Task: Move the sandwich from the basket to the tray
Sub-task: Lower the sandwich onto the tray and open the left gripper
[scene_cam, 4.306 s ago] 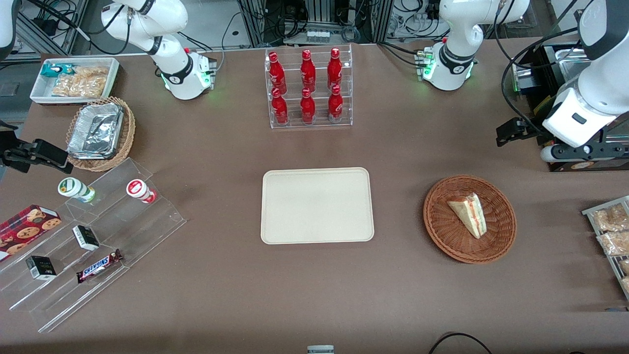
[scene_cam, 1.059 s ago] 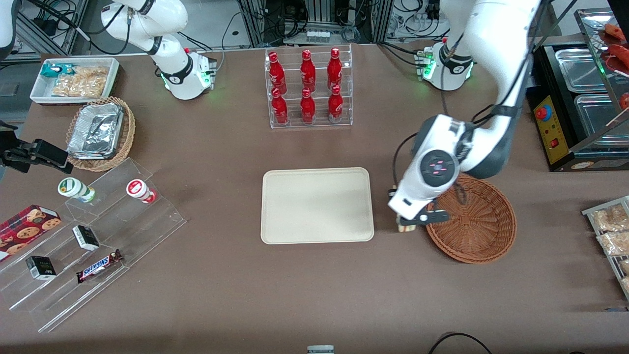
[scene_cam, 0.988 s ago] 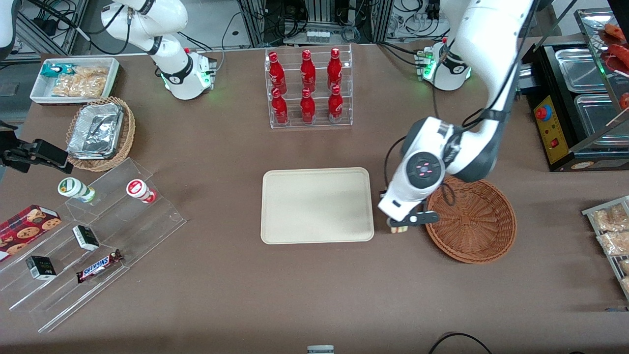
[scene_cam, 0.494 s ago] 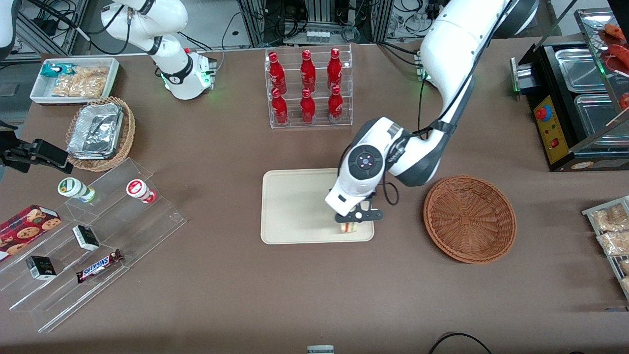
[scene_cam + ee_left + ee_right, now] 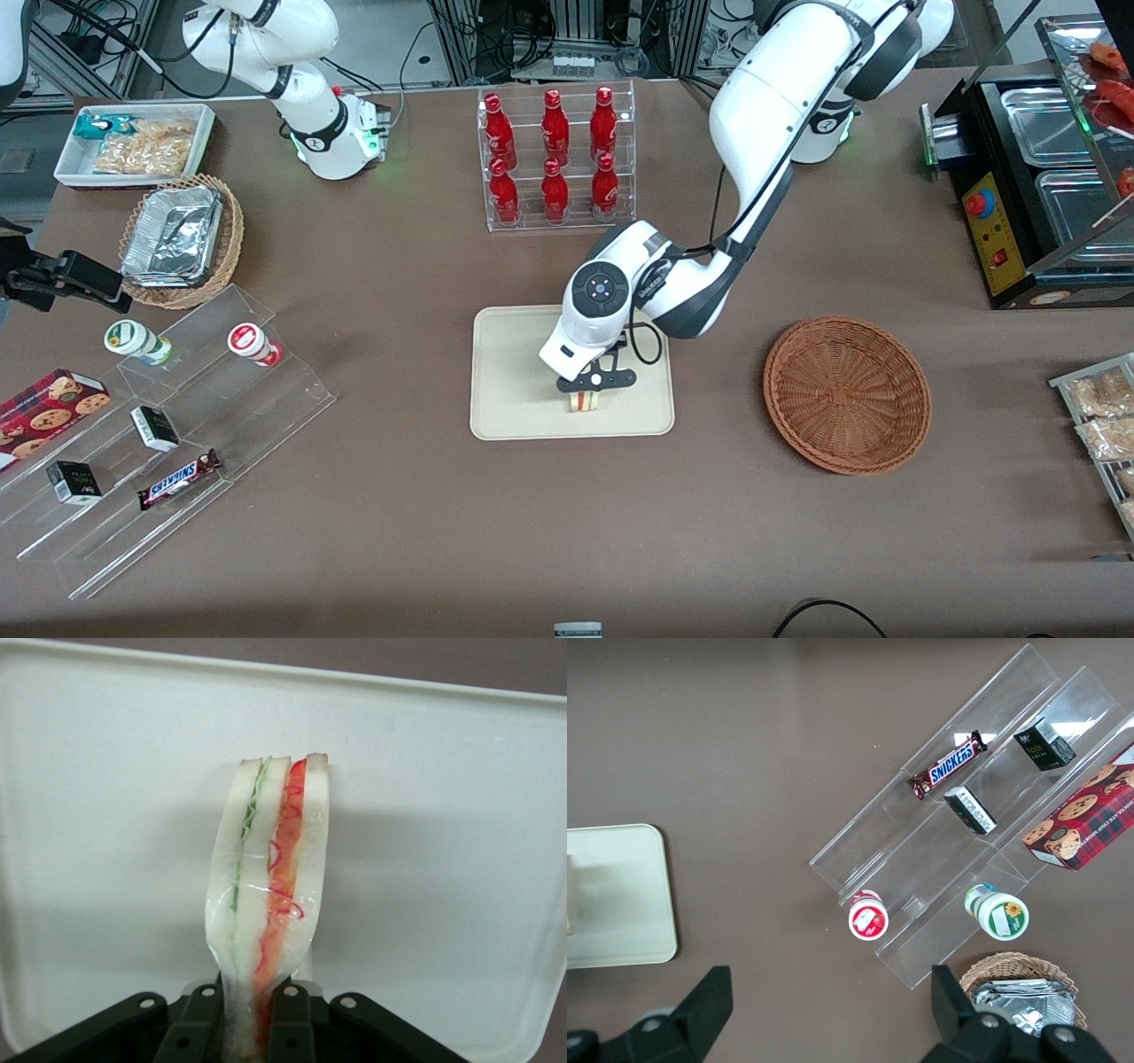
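Observation:
My left gripper (image 5: 586, 386) is shut on the sandwich (image 5: 584, 401), a pale bread wedge with red-orange and green filling, held over the middle of the beige tray (image 5: 505, 408). In the left wrist view the sandwich (image 5: 268, 895) is pinched between the black fingers (image 5: 293, 1023), hanging edge-on over the tray (image 5: 106, 815). I cannot tell whether it touches the tray. The reddish-brown wicker basket (image 5: 847, 394) stands empty toward the working arm's end of the table.
A clear rack of red bottles (image 5: 554, 155) stands farther from the front camera than the tray. Toward the parked arm's end are clear stepped shelves with snacks (image 5: 168, 425), a tan basket with foil trays (image 5: 182, 239) and a white bin of packets (image 5: 133, 142).
The gripper has carried the sandwich out of the basket, from the basket's rim across the tray's edge to over the tray's middle. The basket now stands empty.

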### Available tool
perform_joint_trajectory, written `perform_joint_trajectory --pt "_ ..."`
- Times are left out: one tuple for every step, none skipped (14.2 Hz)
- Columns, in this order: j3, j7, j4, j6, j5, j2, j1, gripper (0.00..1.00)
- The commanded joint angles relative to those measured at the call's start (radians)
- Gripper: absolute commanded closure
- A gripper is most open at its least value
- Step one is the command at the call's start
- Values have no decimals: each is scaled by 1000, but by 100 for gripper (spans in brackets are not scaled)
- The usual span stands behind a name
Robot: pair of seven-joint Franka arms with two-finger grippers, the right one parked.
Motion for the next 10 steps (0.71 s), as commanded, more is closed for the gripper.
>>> perform_joint_trajectory --pt "2 -8 46 4 7 29 -3 0" --pt "2 -9 46 -2 6 24 -5 0" --pt "4 -11 51 -11 7 18 -5 0" --pt "4 -11 52 -12 12 12 -6 0" --pt "7 -5 52 -17 19 -9 -5 0" --pt "7 3 52 -37 18 -32 -2 0" --pt "9 9 52 -86 20 -64 1 0" --pt "9 12 52 -135 20 -98 -3 0" --pt "9 14 52 -173 23 -126 -6 0" --pt "12 18 40 -195 36 -162 3 0"
